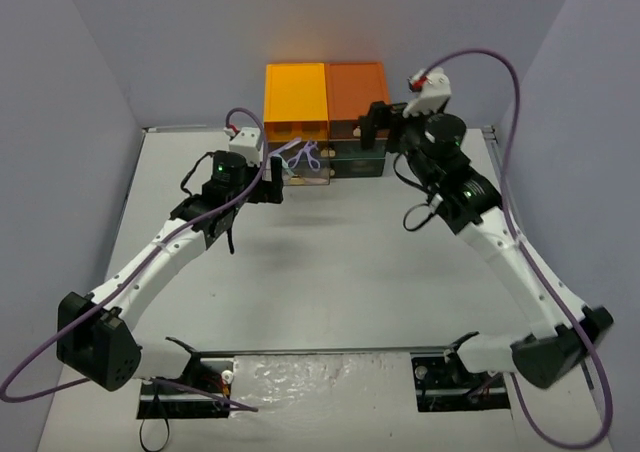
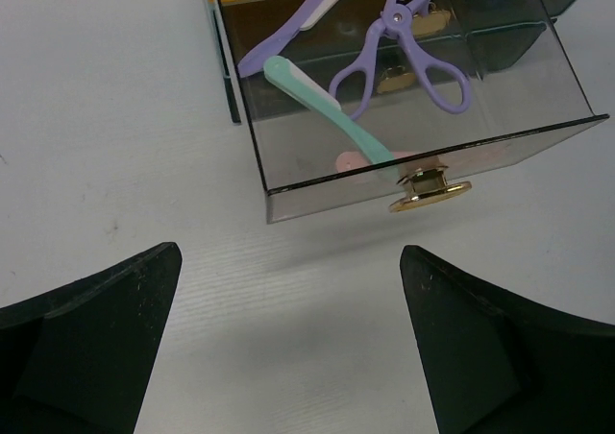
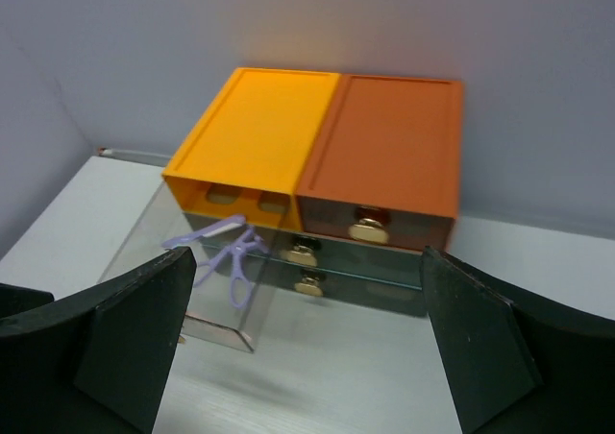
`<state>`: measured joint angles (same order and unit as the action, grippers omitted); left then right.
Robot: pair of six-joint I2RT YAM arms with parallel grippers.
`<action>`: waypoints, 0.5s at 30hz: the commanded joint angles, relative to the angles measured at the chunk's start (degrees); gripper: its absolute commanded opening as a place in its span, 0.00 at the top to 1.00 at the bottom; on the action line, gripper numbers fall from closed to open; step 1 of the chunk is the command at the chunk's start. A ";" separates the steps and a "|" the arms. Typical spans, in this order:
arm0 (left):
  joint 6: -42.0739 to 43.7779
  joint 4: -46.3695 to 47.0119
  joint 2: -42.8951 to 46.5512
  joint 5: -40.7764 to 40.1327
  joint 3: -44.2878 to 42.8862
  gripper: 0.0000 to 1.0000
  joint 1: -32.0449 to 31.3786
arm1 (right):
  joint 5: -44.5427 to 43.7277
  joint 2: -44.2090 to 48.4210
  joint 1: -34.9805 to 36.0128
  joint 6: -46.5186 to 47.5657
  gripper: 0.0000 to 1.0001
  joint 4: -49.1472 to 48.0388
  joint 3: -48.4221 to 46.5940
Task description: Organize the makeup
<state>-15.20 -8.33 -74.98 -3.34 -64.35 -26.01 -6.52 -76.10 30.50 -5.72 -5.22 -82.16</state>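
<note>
My left tool [image 2: 290, 261] hangs wide open, holding nothing, just in front of the pulled-out clear drawer [image 2: 519, 79]. Inside lie the purple curler [image 2: 404, 45], the mint stick [image 2: 327, 112], the purple stick [image 2: 288, 31] and the pink stick [image 2: 360, 162]. I see no makeup on the tabletop [image 2: 115, 117], so I think only shutting the drawer is left. My right tool [image 3: 307, 261] is open too, empty, facing the orange box [image 3: 327, 136].

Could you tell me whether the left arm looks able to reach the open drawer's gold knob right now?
Probably yes: the left pincer hangs open just in front of the gold knob, and nothing stands between them.
</note>
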 commanded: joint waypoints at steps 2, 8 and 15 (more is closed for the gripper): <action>1.19 5.63 -4.87 -3.69 -7.16 0.03 -1.27 | -6.28 12.43 -2.64 3.46 0.00 0.62 9.43; 2.27 5.99 -12.63 -8.08 -15.23 0.03 -1.08 | -9.47 20.66 -3.19 4.70 0.00 5.04 17.21; 2.19 6.44 -21.43 -10.71 -24.17 0.03 -0.43 | -9.00 25.63 -3.35 3.43 0.00 7.93 22.30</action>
<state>-13.62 -6.71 -93.71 -10.94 -81.28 -27.02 -13.77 -52.75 27.66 -2.50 4.02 -60.64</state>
